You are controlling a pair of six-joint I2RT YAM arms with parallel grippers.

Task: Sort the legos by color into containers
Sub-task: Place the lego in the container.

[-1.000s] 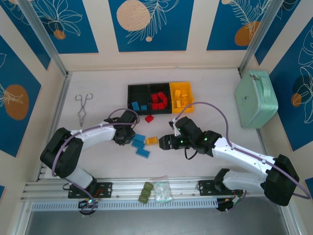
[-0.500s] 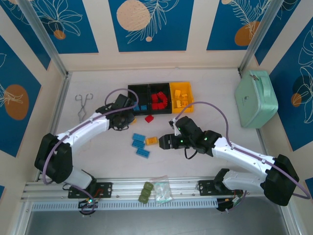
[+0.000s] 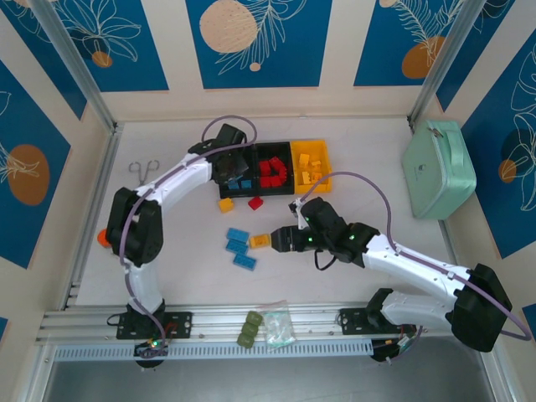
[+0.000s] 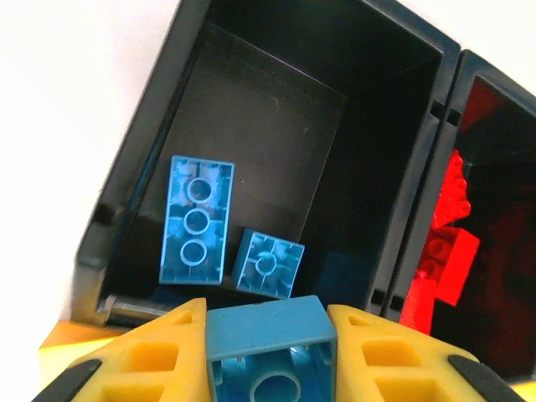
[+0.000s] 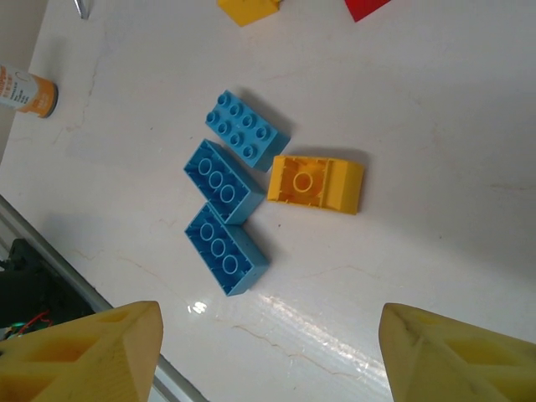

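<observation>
My left gripper (image 4: 270, 322) is shut on a blue lego (image 4: 272, 347) and hangs over the near edge of the left black bin (image 4: 394, 167), where two blue legos (image 4: 196, 220) lie. From above, the left gripper (image 3: 228, 167) is at that left black bin (image 3: 235, 152); the middle black bin (image 3: 257, 152) holds red legos and the yellow bin (image 3: 325, 177) holds yellow ones. My right gripper (image 5: 268, 352) is open above the table, short of three blue legos (image 5: 224, 182) and a yellow lego (image 5: 316, 183). A yellow lego (image 3: 225, 204) and a red lego (image 3: 255, 202) lie in front of the bins.
A mint-green case (image 3: 437, 167) stands at the right. Metal tongs (image 3: 144, 167) lie at the left, an orange bottle (image 3: 103, 237) beside the left arm. An olive-green lumpy item (image 3: 249, 328) and a clear bag (image 3: 278, 327) rest on the front rail.
My left arm has swung from the loose legos at mid-table up to the left black bin, carrying the blue lego. The right arm has barely moved.
</observation>
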